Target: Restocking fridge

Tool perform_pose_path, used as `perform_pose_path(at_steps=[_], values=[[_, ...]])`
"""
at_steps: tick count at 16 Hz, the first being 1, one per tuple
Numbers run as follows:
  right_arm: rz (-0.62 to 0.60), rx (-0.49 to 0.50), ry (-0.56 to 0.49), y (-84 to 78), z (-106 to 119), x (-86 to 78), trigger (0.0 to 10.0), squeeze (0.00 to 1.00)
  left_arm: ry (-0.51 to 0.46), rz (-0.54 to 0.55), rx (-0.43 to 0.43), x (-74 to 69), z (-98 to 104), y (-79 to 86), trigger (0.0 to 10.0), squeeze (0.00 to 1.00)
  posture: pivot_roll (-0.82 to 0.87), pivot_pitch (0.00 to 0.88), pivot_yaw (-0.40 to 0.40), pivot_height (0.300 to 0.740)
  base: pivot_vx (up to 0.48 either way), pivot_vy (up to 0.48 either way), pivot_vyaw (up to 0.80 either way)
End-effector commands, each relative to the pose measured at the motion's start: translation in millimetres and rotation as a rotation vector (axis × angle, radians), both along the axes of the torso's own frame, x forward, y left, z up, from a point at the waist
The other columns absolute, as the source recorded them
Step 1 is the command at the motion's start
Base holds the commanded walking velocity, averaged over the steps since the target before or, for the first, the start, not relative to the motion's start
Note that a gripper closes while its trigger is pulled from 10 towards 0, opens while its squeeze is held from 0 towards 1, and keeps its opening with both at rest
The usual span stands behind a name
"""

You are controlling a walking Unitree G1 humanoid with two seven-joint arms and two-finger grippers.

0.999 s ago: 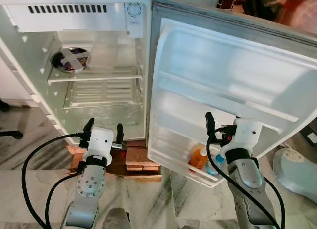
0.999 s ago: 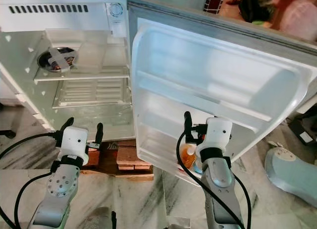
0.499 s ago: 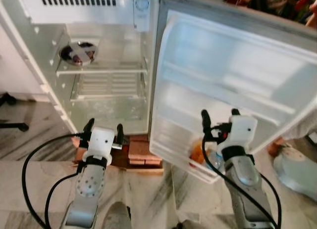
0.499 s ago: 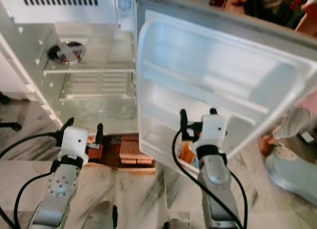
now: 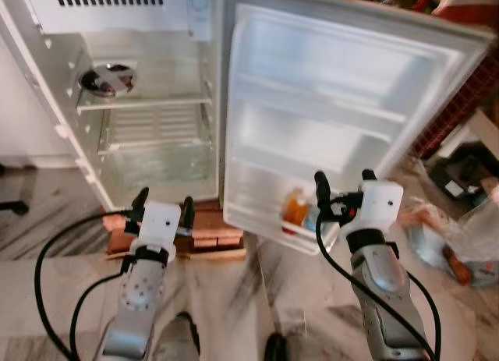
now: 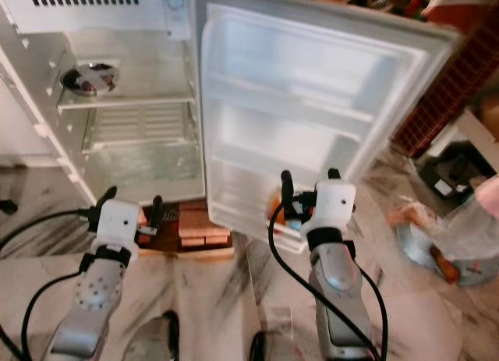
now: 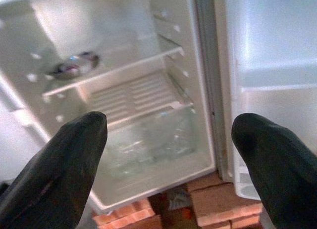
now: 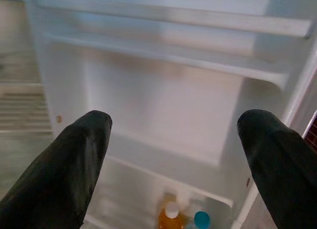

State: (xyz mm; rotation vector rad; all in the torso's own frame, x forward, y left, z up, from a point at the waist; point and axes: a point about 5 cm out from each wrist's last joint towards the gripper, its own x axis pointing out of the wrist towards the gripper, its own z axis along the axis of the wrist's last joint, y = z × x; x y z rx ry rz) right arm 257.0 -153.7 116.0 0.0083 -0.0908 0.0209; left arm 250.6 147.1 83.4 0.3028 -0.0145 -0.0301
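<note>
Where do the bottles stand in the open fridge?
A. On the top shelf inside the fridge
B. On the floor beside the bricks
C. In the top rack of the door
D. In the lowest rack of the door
D: the orange bottle and the blue-capped bottle stand side by side in the lowest door rack.

Head cameras look forward and down from above both arms at the open fridge (image 5: 148, 104) and its door (image 5: 335, 104), seen whole. Each wrist camera looks between its own black fingers from closer in: left into the fridge shelves, right at the door racks (image 8: 168, 56).
</note>
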Motion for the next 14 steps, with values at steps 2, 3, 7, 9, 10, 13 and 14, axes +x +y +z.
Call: perform_pose_path(at_steps=[2, 3, 7, 9, 10, 13, 14], values=[[0.010, -0.014, -0.004, 0.2, 1.1, 2.6, 10.0, 0.00, 0.022, 0.011, -0.001, -4.5, -4.5, 0.3, 10.0, 0.00, 0.13, 0.091, -0.050, 0.740, 0.000, 0.000, 0.00], [0.009, -0.016, -0.004, -0.2, 1.4, 3.1, 10.0, 0.00, 0.022, 0.009, -0.001, -4.4, -4.5, -0.2, 10.0, 0.00, 0.13, 0.093, -0.052, 0.740, 0.000, 0.000, 0.00], [0.008, -0.022, -0.010, -1.0, 2.0, 4.9, 10.0, 0.00, 0.018, 0.010, 0.003, -3.9, -4.1, -0.9, 10.0, 0.00, 0.13, 0.093, -0.052, 0.740, 0.000, 0.000, 0.00], [0.009, -0.022, -0.012, -0.6, 2.0, 5.8, 10.0, 0.00, 0.011, -0.004, -0.015, -3.0, -3.2, -1.4, 10.0, 0.00, 0.13, 0.089, -0.053, 0.740, 0.000, 0.000, 0.00], [0.009, -0.022, -0.012, -0.6, 1.9, 6.2, 10.0, 0.00, 0.011, -0.015, -0.018, -2.4, -2.6, -1.8, 10.0, 0.00, 0.13, 0.087, -0.054, 0.740, 0.000, 0.000, 0.00], [-0.009, -0.026, -0.008, -4.3, 0.1, 7.7, 10.0, 0.00, 0.019, -0.039, -0.038, -0.9, -0.7, -0.7, 10.0, 0.00, 0.13, 0.078, -0.054, 0.740, 0.000, 0.000, 0.00], [-0.012, -0.026, -0.007, -5.0, -0.5, 7.5, 10.0, 0.00, 0.019, -0.040, -0.039, -0.8, -0.6, -0.6, 10.0, 0.00, 0.13, 0.078, -0.054, 0.740, 0.000, 0.000, 0.00]])
